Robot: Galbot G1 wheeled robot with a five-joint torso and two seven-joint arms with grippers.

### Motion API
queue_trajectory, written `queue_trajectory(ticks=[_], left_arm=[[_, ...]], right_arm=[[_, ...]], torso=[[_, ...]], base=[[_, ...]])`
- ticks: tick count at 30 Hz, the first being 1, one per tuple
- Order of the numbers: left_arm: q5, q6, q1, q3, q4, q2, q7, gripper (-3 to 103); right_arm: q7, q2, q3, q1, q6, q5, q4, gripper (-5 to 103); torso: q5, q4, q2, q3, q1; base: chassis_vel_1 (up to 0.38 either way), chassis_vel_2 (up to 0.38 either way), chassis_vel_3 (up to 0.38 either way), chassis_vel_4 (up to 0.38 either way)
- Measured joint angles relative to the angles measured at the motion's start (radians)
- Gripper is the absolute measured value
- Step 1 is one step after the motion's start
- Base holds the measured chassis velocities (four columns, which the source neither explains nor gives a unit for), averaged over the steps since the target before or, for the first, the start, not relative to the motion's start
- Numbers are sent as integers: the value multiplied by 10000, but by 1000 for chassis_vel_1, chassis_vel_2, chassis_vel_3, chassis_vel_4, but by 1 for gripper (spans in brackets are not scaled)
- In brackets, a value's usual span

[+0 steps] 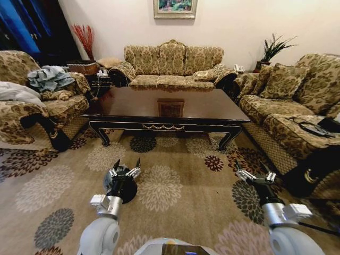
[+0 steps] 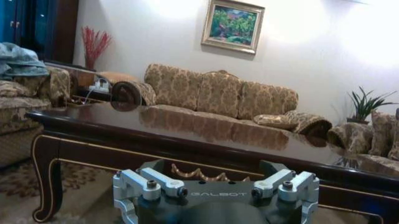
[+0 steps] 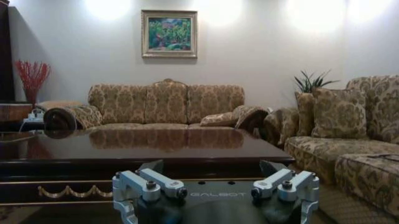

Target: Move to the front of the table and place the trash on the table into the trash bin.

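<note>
The table [image 1: 212,109] stands ahead across the carpet, dark and glossy, with gold trim on its apron and a reflection of the framed picture in its top. The trash is out of view, but the trash bin is on the carpet beneath my left gripper. My left gripper [image 1: 126,164] is held low over the carpet, short of the table, with its fingers spread open and nothing between them. My right gripper [image 1: 255,174] is held at the same height to the right, also open and holding nothing. Both wrist views look over the table's polished top [image 2: 206,130] [image 3: 156,142] from just above its level.
Patterned sofas ring the table: one behind it [image 1: 172,64], an armchair with clothes on the left [image 1: 37,101], a long sofa on the right [image 1: 297,111]. A side table [image 1: 98,79] stands at the back left. Floral carpet [image 1: 175,159] lies between me and the table.
</note>
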Motion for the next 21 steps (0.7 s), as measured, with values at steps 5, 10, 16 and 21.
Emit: queue_trajectory(ticks=[5,10,16,21], left_arm=[[-3,8,3,0,-4,-1,-5,100],[-4,12,5,0,-7,-2,-6,100],[-5,16,8,-2,-12,-4,-6,100],[-5,18,8,-6,-16,-4,-6,100]], right_arm=[[9,3,-3,4,-4,-6,0,100],[13,3,-3,5,-8,-7,-1,100],[17,3,-3,3,-9,-6,0,100],[19,3,-4,2,-9,-6,0,100]], torso=[[2,0,0,0,-1],[4,0,0,0,0],[4,0,0,0,0],[3,0,0,0,-1]], base=[[0,0,0,0],[0,0,0,0],[0,0,0,0],[0,0,0,0]])
